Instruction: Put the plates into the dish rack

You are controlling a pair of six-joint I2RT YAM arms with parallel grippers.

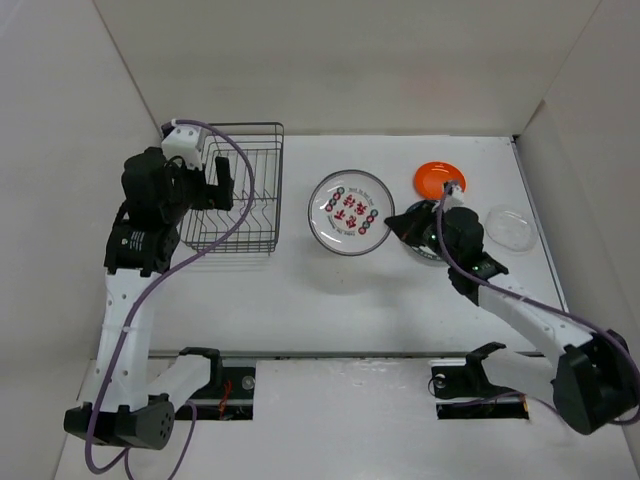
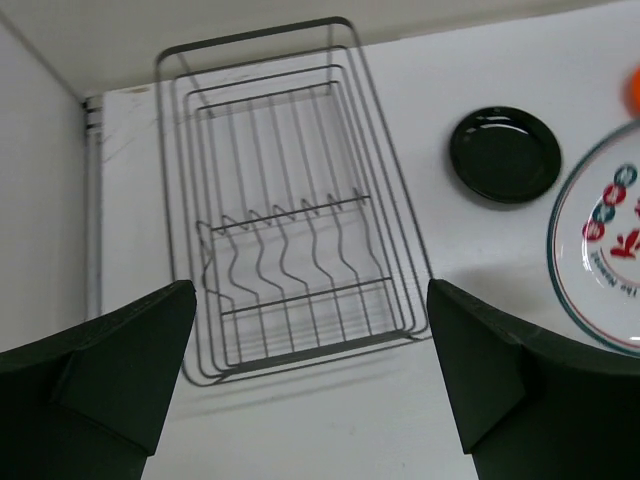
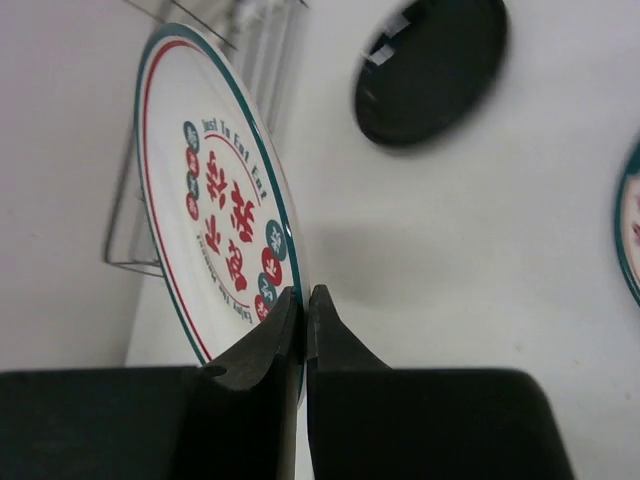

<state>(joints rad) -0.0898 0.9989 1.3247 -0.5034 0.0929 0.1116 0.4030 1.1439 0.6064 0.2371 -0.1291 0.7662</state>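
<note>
The rack (image 2: 290, 212) hugs the left wall (image 1: 60, 150), with table (image 1: 300, 300) room on its right. The left gripper (image 2: 310, 290) hangs wide open above it (holding nothing). The right gripper (image 3: 305, 292) pinches the rim of the tilted white plate (image 3: 220, 200), mid-table.

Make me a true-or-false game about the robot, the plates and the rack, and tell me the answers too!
1. The dish rack has no plates in it. True.
2. The left claw is holding the black plate. False: it hangs open and empty above the rack, and the black plate lies on the table.
3. The right claw pinches the rim of the white plate with red pattern. True.
4. The orange plate stands in the rack. False: it lies on the table, on the other side from the rack.
</note>
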